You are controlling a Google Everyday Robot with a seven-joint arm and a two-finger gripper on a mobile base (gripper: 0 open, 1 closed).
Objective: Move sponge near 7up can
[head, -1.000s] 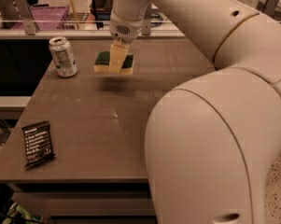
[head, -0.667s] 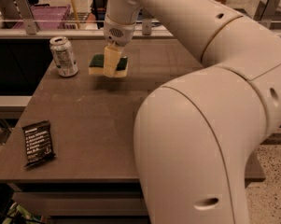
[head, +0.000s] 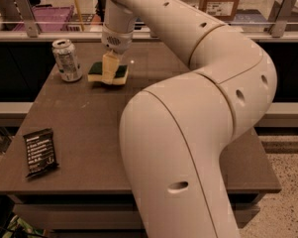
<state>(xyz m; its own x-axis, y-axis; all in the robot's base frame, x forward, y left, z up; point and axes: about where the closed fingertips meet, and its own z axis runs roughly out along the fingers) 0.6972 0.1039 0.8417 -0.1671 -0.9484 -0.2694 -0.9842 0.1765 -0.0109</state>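
Reaching down over the far left part of the worktop (head: 89, 123), the gripper (head: 109, 76) hangs from the end of the big cream arm (head: 198, 58) and is clamped on the sponge (head: 121, 72). One pale finger (head: 109, 64) crosses the middle of the sponge's dark green top, and the yellow foam layer shows underneath along the near side. The sponge sits level, near the far edge and a little in from the far left corner. It seems to be resting on the surface or only just above it; the view does not settle which.

The 7up can (head: 67, 59) stands upright just left of the sponge, close to it but apart, nearest the far left corner. A black snack packet (head: 39, 151) lies flat by the near left corner, well apart from both. The arm's bulky lower links cover much of the worktop's right half.
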